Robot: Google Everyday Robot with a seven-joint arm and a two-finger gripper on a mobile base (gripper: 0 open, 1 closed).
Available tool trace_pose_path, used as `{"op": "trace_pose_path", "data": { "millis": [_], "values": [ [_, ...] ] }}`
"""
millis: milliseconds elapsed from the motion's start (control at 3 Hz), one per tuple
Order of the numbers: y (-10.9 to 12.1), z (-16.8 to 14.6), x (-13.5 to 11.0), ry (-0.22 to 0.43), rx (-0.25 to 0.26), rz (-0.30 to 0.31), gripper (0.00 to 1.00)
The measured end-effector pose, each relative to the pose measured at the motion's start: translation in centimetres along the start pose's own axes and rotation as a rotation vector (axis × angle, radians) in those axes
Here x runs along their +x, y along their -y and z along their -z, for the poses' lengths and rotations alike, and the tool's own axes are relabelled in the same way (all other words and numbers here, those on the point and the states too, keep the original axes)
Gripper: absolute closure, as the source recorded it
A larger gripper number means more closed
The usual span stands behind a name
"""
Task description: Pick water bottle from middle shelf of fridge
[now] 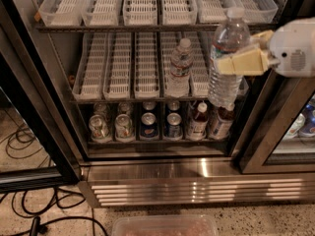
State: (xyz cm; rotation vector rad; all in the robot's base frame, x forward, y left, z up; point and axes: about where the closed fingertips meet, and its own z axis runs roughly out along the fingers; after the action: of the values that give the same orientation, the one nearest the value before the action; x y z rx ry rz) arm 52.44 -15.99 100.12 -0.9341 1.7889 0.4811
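My gripper (232, 54) is at the right of the fridge (147, 181) opening, in front of the middle shelf (123, 98). It is shut on a water bottle (225, 80), clear and ribbed with a white cap, and holds it upright and clear of the shelf. Its cream fingers (243, 63) clamp the bottle's upper body. A second, like water bottle (180, 68) stands upright in a white lane tray on the middle shelf, left of the held one. The other trays on that shelf hold nothing.
The bottom rack holds several cans (148, 126) and brown-drink bottles (198, 120). The black door frame (34, 107) runs down the left. Cables (29, 200) lie on the floor at left. A clear plastic tub (165, 226) sits at the bottom edge. A neighbouring cooler (300, 127) stands at right.
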Motion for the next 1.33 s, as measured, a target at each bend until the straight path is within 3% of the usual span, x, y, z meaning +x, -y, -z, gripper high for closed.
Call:
{"op": "trace_pose_path", "data": {
  "millis": [333, 667, 1000, 1333],
  "values": [
    [-3.7, 0.3, 2.2, -0.014, 0.024, 0.050, 1.00],
    [-6.5, 1.1, 2.6, -0.009, -0.011, 0.068, 1.00],
    [-8.7, 1.5, 1.9, 0.036, -0.098, 0.045, 1.00],
    [-11.9, 0.9, 0.6, 0.091, -0.240, -0.004, 1.00]
  ]
}}
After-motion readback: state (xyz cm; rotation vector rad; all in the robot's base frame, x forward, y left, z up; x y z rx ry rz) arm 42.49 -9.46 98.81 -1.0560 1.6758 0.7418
